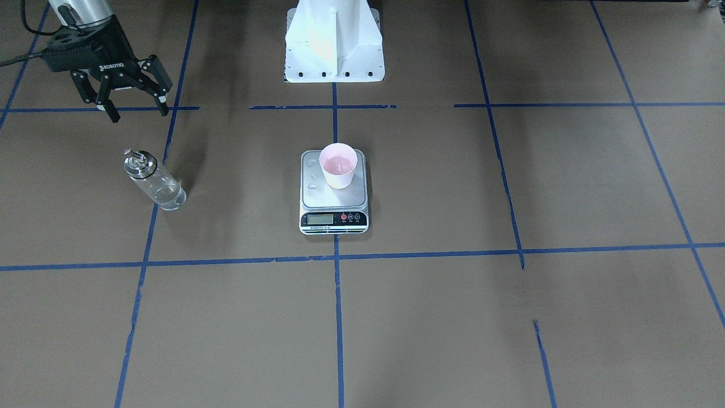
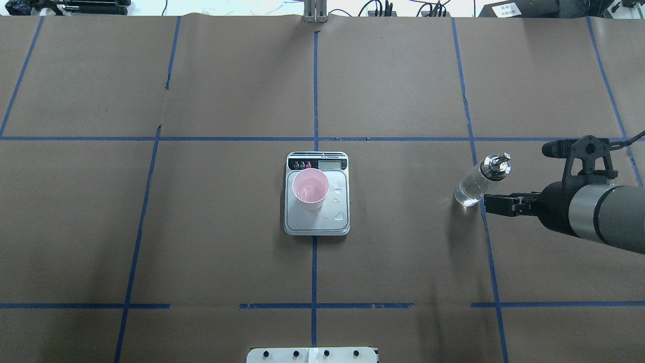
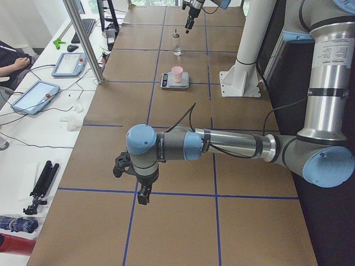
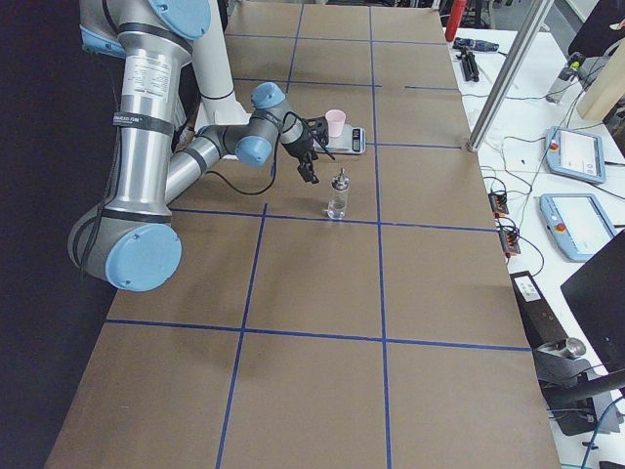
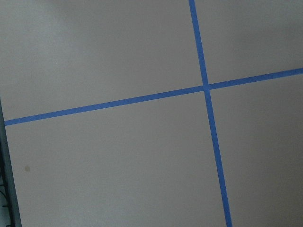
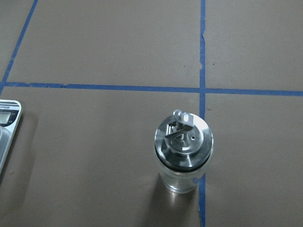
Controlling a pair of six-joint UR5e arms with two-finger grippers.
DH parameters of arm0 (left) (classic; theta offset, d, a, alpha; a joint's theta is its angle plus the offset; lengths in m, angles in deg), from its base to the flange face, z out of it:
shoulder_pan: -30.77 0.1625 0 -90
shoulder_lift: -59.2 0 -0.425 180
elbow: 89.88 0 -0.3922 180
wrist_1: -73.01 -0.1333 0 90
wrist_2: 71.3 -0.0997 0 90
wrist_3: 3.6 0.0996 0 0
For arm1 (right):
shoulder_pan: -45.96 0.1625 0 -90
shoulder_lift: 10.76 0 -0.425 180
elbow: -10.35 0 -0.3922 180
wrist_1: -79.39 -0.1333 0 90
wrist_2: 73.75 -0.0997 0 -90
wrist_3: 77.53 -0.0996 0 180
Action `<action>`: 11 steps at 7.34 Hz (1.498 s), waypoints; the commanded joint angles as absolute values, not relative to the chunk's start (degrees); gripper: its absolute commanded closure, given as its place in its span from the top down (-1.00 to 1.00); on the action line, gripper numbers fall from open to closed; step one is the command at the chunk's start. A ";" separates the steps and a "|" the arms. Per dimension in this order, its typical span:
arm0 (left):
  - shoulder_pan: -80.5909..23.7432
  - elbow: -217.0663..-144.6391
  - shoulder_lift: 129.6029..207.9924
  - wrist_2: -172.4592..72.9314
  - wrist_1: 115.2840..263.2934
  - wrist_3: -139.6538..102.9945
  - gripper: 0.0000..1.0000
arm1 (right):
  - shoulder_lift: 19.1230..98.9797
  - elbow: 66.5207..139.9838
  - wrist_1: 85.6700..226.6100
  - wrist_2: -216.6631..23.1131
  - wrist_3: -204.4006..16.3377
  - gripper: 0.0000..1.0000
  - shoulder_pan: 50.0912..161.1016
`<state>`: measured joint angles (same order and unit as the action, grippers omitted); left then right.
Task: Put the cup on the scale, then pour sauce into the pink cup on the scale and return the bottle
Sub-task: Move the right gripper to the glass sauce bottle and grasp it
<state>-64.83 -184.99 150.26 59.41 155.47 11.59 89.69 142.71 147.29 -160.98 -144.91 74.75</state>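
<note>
Despite glossy sauce (image 2: 310,186) in the cup and drops (image 2: 338,216) on the platform, reads as right gripper still on its way to grasp the bottle. Closest in on the robot's side: right gripper (image 1: 139,111) with jaws spread wide and empty, hanging behind and above the glass bottle (image 1: 154,182), not touching it. Bottle upright on brown paper (image 1: 430,328), planted on a blue tape line (image 6: 202,56), robot's right, well apart from the scale. Further out at mid-table: digital scale (image 1: 334,199) carrying the pink cup (image 1: 338,177), inside the platform's edges. Next move, best guess: bring the right gripper down to the bottle and close the fingers around it. From front-facing: finger spread plain. From overhead: only a side-on profile of that gripper, but the clearest look at the drops. From right wrist: straight down on cap and spout (image 6: 182,115), no fingers in frame, scale corner at the left edge. Farthest off: left gripper (image 3: 143,196), seen only from the left-end camera, above a tape cross (image 5: 206,86), well apart from everything; can't tell jaw state there. Left wrist view: nothing but paper and tape.
</note>
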 commanded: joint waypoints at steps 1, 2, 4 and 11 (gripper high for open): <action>-64.77 -185.24 150.26 61.06 155.45 11.52 1.00 | 90.06 139.22 145.16 -151.75 -146.78 1.00 70.24; -64.77 -185.07 150.17 61.07 155.45 11.52 1.00 | 90.05 134.49 136.87 -147.97 -148.70 1.00 69.53; -64.77 -184.97 149.47 60.98 155.45 11.52 1.00 | 89.62 130.32 133.62 -143.13 -148.81 1.00 68.82; -64.77 -185.68 149.29 61.07 155.36 11.43 1.00 | 83.90 123.12 133.53 -136.52 -148.72 1.00 68.47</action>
